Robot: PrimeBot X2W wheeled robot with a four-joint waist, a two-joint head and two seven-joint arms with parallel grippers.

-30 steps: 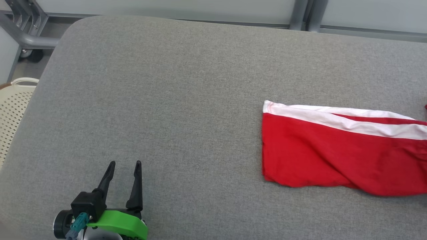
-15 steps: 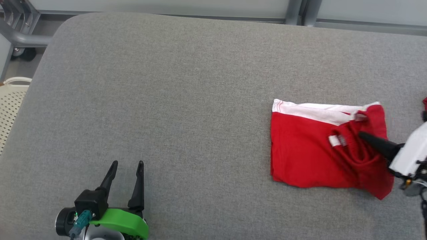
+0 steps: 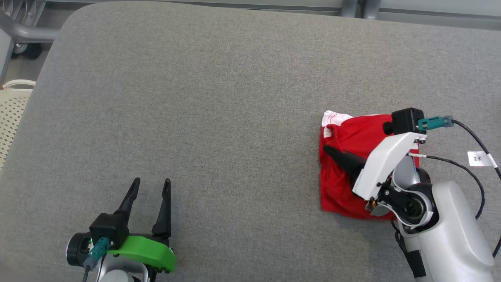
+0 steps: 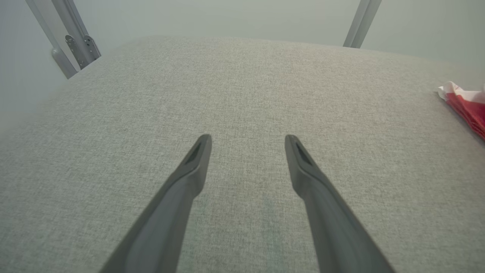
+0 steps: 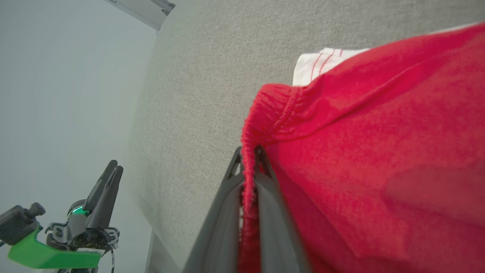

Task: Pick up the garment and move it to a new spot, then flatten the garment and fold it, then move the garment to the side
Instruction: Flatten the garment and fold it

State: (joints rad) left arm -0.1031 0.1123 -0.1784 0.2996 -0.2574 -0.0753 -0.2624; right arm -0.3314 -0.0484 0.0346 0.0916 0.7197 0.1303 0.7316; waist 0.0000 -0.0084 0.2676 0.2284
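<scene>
Clamping garment (image 3: 338, 188) hem, right gripper (image 3: 327, 149) closed

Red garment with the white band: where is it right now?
In the head view, the red garment lies on the right side of the grey fabric surface, its edge pinched in the shut right gripper.

Lower left of the head view: left end effector (image 3: 152, 181) on a green wrist bracket (image 3: 145, 254), two dark fingers spread wide apart, pointing up the frame. Lower right: pale right forearm (image 3: 450, 239) rising from the bottom edge, bent at a white-cased wrist (image 3: 385, 164), leaning toward upper left. At centre right, right end effector (image 3: 328, 149) pressed together, pinching the gathered hem of the red garment (image 3: 336, 184) between the fingertips.
</scene>
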